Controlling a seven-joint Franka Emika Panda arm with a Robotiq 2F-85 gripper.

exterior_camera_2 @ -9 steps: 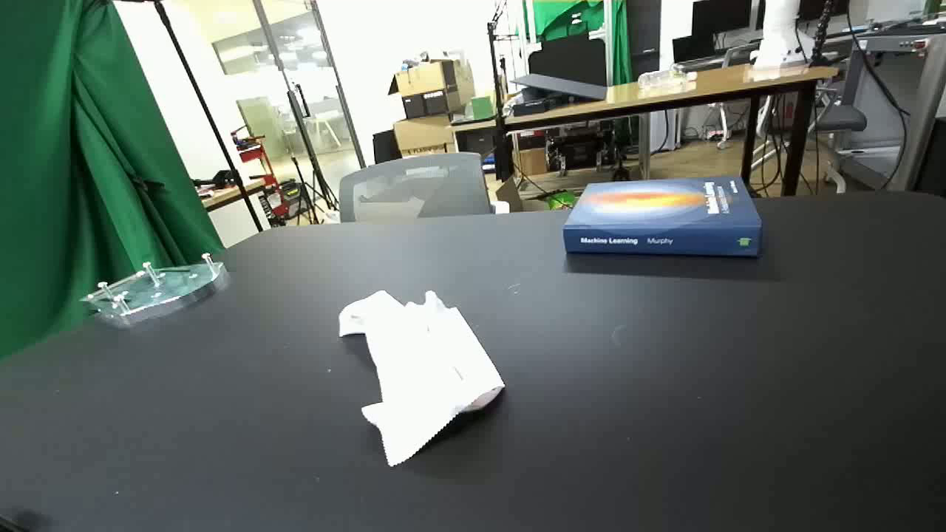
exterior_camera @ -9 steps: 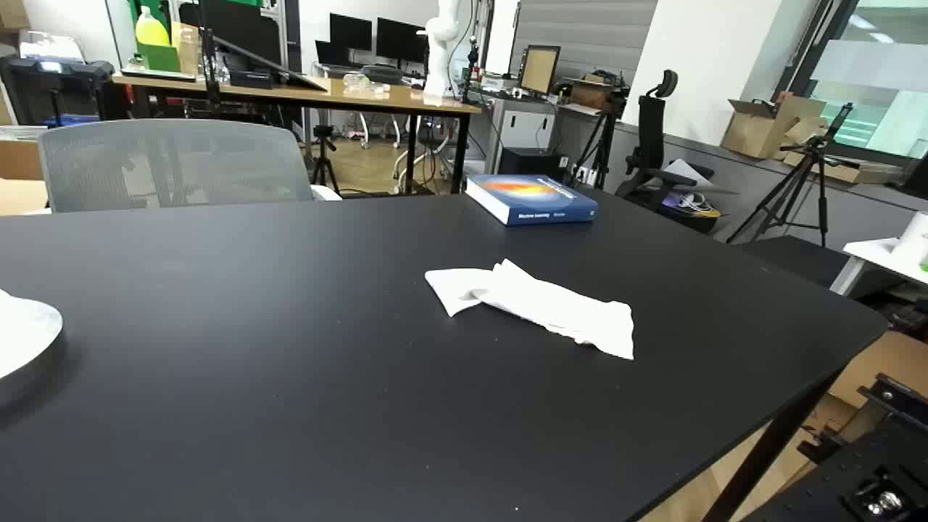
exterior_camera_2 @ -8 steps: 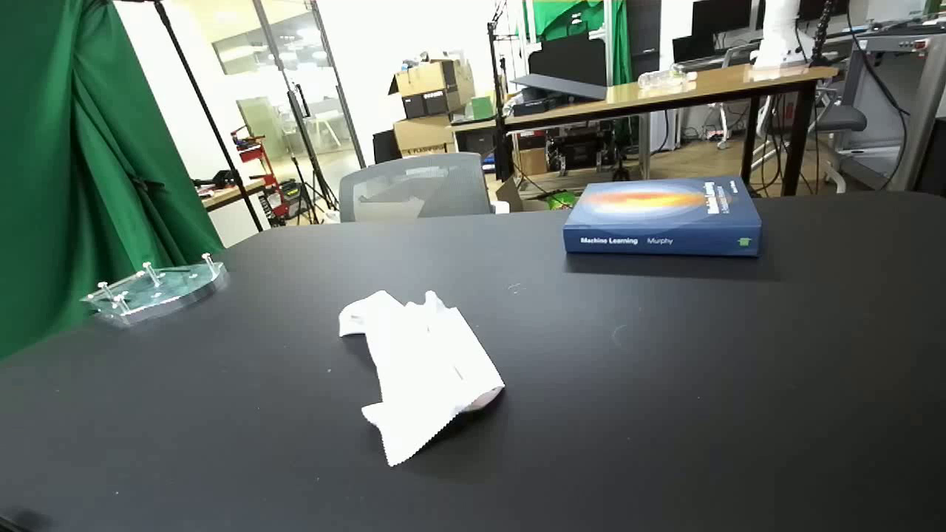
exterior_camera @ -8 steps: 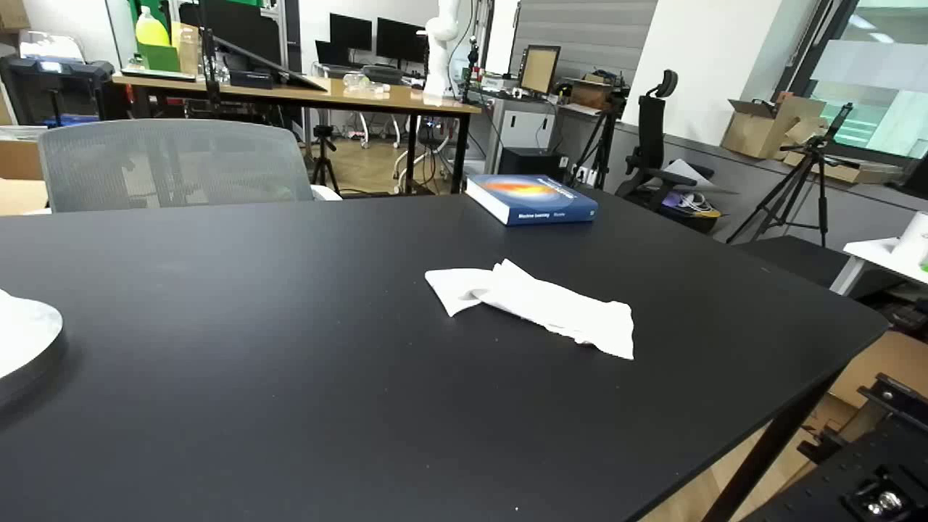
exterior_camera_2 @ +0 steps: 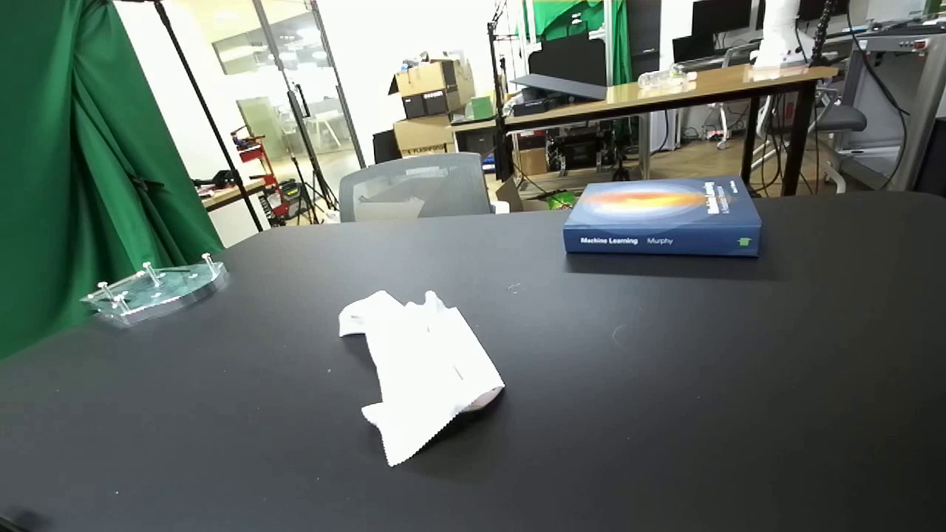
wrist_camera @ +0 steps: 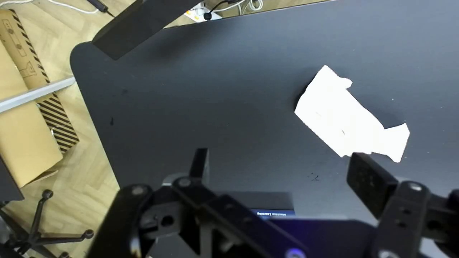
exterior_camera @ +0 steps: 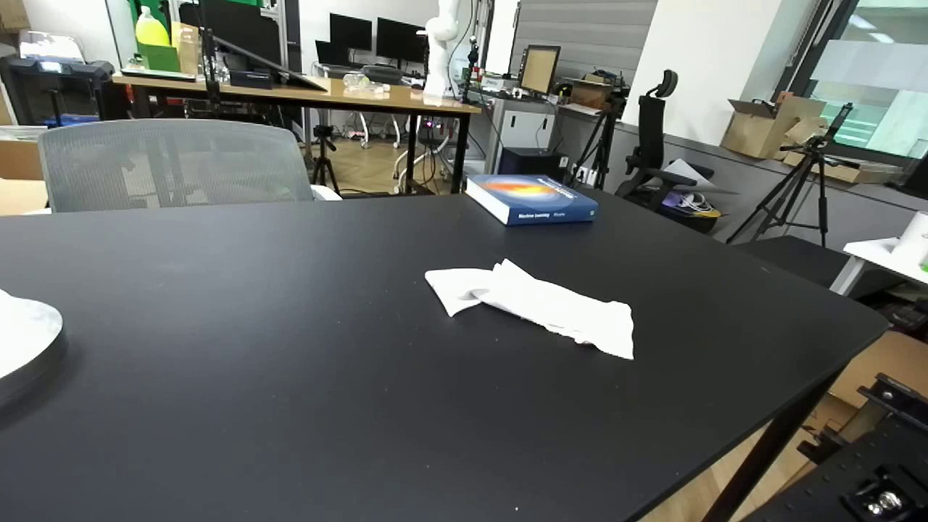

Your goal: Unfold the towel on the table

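Observation:
A white towel, folded and crumpled into a strip with one corner turned out, lies on the black table (exterior_camera: 290, 362). It shows in both exterior views (exterior_camera: 551, 304) (exterior_camera_2: 429, 369) and at the right in the wrist view (wrist_camera: 340, 114). One end has a zigzag edge and is slightly lifted. My gripper (wrist_camera: 281, 161) shows only in the wrist view. Its two black fingers are wide apart with nothing between them. It is above the table, apart from the towel; the right fingertip appears just below the towel's lower edge in the picture.
A thick blue book lies on the table in both exterior views (exterior_camera: 533, 201) (exterior_camera_2: 661, 218), partly hidden behind the gripper in the wrist view (wrist_camera: 273, 213). A clear plate with bolts (exterior_camera_2: 159, 292) and a white round-edged object (exterior_camera: 27, 333) stand on the table. A mesh chair (exterior_camera: 174, 163) stands behind.

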